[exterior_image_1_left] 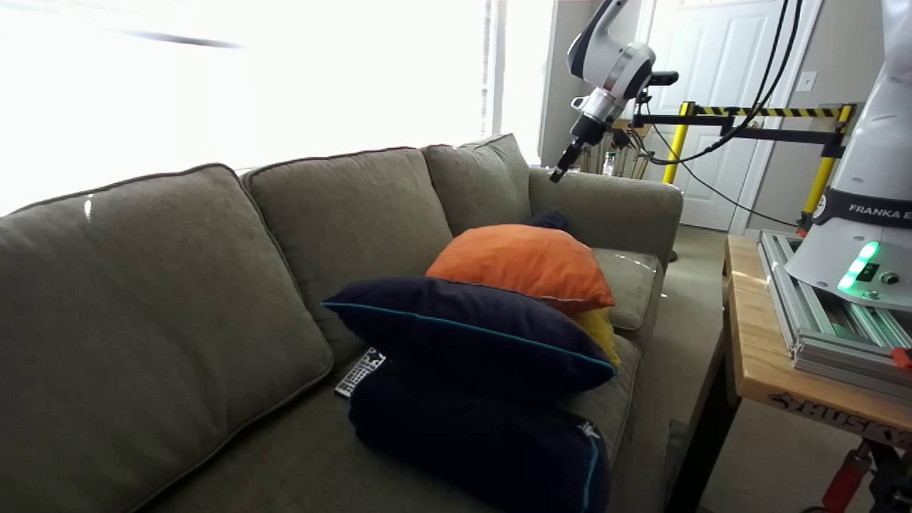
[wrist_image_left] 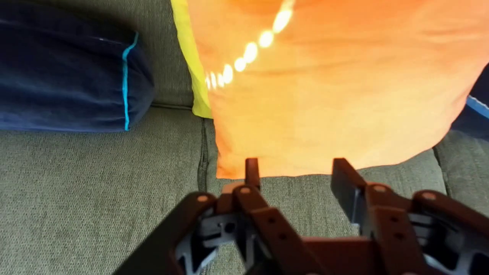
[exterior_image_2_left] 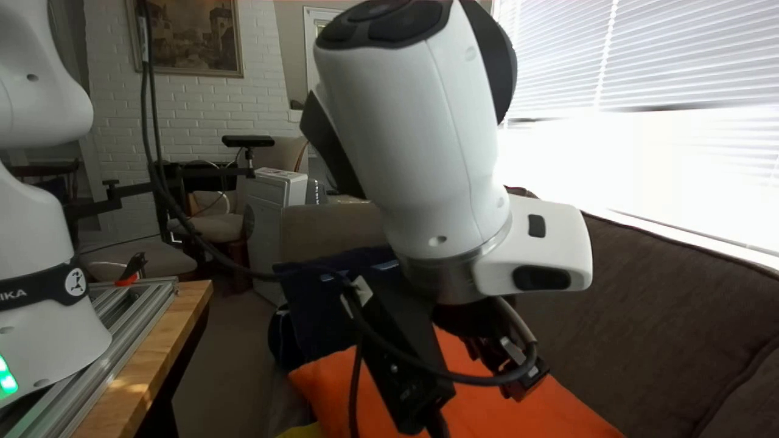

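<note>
My gripper (wrist_image_left: pixel 296 168) stands open in the wrist view, with nothing between its fingers. Beyond the fingertips lies the edge of an orange pillow (wrist_image_left: pixel 324 107), and a yellow pillow (wrist_image_left: pixel 191 61) peeks out from under it. In an exterior view the gripper (exterior_image_1_left: pixel 558 174) hangs well above the sofa, near its far armrest, apart from the orange pillow (exterior_image_1_left: pixel 524 260). A navy pillow with teal piping (exterior_image_1_left: pixel 463 328) leans against the orange one, on top of a dark navy cushion (exterior_image_1_left: pixel 470 434). Another dark blue pillow (exterior_image_1_left: pixel 550 219) is mostly hidden behind the orange one.
A remote control (exterior_image_1_left: pixel 361 372) lies on the grey-green sofa (exterior_image_1_left: pixel 342 206) by the backrest. Facing the sofa is a wooden workbench (exterior_image_1_left: pixel 755 328) bearing the robot base. Black cables (exterior_image_2_left: pixel 201 243) loop from the arm. Past the armrest stand a bottle (exterior_image_1_left: pixel 608 164) and a yellow-posted barrier (exterior_image_1_left: pixel 677 142).
</note>
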Tool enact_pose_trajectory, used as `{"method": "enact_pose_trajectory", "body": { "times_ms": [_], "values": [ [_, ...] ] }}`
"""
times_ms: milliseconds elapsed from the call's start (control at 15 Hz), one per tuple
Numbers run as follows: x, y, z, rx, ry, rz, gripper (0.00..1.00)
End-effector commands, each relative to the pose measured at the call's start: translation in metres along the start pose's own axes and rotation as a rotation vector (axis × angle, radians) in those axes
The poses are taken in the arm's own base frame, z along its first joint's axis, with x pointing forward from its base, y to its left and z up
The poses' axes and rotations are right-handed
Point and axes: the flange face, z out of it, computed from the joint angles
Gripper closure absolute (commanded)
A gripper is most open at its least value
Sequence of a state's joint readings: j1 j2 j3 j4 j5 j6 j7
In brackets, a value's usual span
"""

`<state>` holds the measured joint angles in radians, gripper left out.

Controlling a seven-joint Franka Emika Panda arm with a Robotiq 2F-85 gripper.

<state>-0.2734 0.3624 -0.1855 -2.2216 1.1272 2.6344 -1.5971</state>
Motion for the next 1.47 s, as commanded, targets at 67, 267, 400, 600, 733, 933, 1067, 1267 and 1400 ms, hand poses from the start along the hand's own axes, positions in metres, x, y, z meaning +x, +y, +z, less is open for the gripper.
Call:
{"method": "enact_pose_trajectory", "body": {
  "times_ms": [67,267,400,600,733,933,1067,1267,1400],
  "values": [
    [0.022,-0.050,-0.004,-0.041,-0.015,0.076,0.09],
    [0.032,-0.110,0.009,0.000,-0.064,0.113,0.00],
    [0.033,-0.151,0.020,0.031,-0.106,0.147,0.00],
    [0.030,-0.209,0.037,0.077,-0.182,0.164,0.00],
    [0.027,-0.243,0.049,0.103,-0.237,0.167,0.00],
    [0.021,-0.294,0.063,0.100,-0.292,0.177,0.00],
    [0.017,-0.324,0.068,0.096,-0.303,0.161,0.00],
    [0.011,-0.364,0.073,0.121,-0.329,0.096,0.00],
    [0.004,-0.390,0.079,0.121,-0.344,0.037,0.00]
  ]
}}
